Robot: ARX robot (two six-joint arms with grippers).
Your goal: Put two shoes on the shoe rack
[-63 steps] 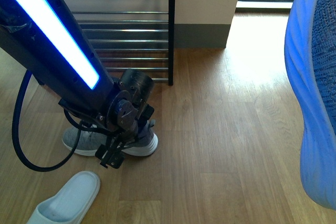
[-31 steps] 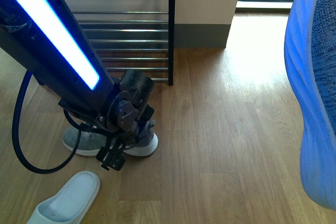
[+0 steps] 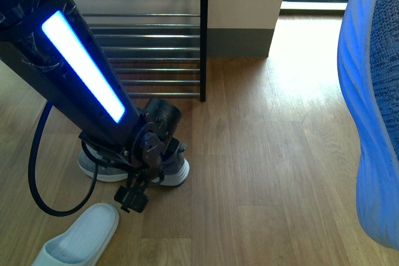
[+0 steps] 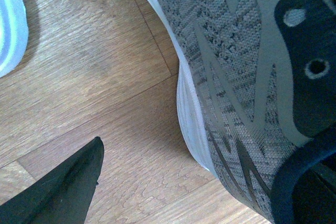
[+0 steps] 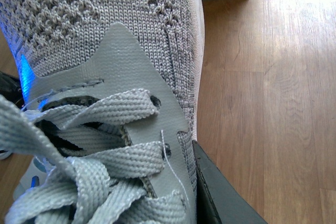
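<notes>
**Straddling one sneaker, gripping the other: neither on the rack**

Left arm (image 3: 84, 73), blue light strip lit, slopes down in front of the rack (image 3: 149, 29) to the floor sneaker (image 3: 98, 167). That shoe sits on the wood floor (image 3: 262, 154) just in front of the rack's lowest bars, near its right post, with the white sole at the right end.

Left gripper (image 3: 142, 182) is spread, not clamped. In the left wrist view one finger (image 4: 63, 192) is out over bare floor, apart from the sole, with a strip of wood between them. The other finger (image 4: 304, 187) is inside the shoe's opening. The shoe's side wall and sole edge sit between the two.

A slide (image 3: 84, 235) lies on the floor near that sneaker, on the camera side, not touching it. Its pale edge also shows in the left wrist view.

The lifted sneaker (image 3: 374, 104) is up off the floor, close to the front camera at the right edge, tinted blue. Right gripper (image 5: 215, 192) is pinching it. Only one dark finger shows, pressed against the shoe's side beside the laces (image 5: 94, 150); the other finger is hidden.
</notes>
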